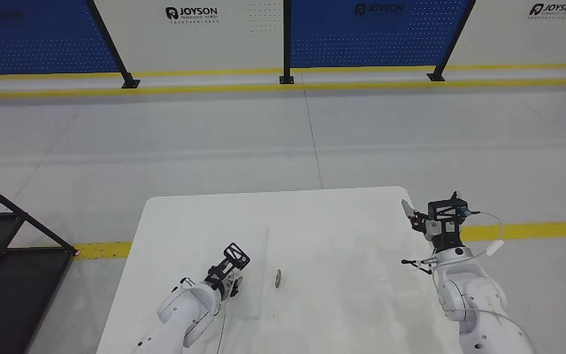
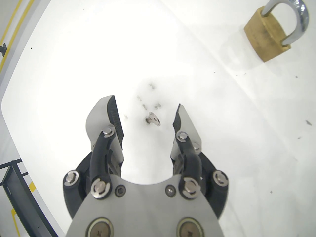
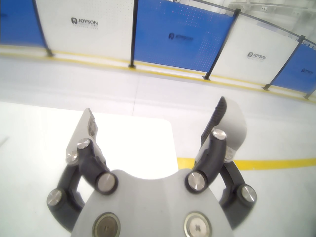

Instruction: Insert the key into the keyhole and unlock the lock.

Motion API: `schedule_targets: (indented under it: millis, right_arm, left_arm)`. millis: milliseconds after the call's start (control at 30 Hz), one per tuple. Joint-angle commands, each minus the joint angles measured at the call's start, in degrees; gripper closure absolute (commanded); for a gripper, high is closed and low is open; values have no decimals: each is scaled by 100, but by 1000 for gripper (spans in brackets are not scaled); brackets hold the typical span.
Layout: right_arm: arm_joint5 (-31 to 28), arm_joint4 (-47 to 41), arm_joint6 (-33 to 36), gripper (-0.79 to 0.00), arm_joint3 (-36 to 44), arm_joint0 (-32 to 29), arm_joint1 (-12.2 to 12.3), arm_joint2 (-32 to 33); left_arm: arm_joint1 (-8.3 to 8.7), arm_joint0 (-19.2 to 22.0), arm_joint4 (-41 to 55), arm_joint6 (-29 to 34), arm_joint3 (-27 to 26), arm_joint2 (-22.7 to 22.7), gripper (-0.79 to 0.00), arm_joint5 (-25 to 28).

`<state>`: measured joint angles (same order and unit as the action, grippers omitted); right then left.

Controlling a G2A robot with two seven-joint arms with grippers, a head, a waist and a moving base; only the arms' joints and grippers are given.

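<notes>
Left pincer [image 2: 145,110]: apart, key [image 2: 153,119] lying just between its jaws. Right pincer [image 3: 155,110]: apart, above table [image 3: 37,124] corner. Lock [image 2: 269,35]: near, between both pincers.

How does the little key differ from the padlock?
The key is tiny and silvery; the padlock is bigger, brass-bodied with a silver shackle. The key lies between the open fingers of the left gripper; the padlock lies off to one side. Both rest on the white table, ungripped.

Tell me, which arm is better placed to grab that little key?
Left. The left end effector hangs open right above the key, with the brass padlock nearby. The right end effector is open near the table corner, facing the floor beyond.
</notes>
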<state>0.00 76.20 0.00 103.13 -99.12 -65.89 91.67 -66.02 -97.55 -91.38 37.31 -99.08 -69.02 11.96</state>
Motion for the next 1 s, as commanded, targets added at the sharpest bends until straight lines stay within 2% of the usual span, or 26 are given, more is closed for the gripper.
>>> schedule_targets:
  millis: [0, 200, 600, 700, 967]
  right_arm:
    - [0, 0, 0, -785, 0, 0, 0, 0]
    - [0, 0, 0, -785, 0, 0, 0, 0]
    - [0, 0, 0, -785, 0, 0, 0, 0]
    - [0, 0, 0, -785, 0, 0, 0, 0]
    - [0, 0, 0, -785, 0, 0, 0, 0]
  left_arm:
    - [-5, 24, 16, 6, 29, 12, -422, -6]
    - [-5, 34, 25, 6, 42, 3, -419, -7]
    - [2, 22, 22, 33, 28, -44, -332, 23]
    - [3, 18, 18, 30, 26, -46, -286, 28]
    - [7, 0, -7, 33, 10, -59, -240, 38]
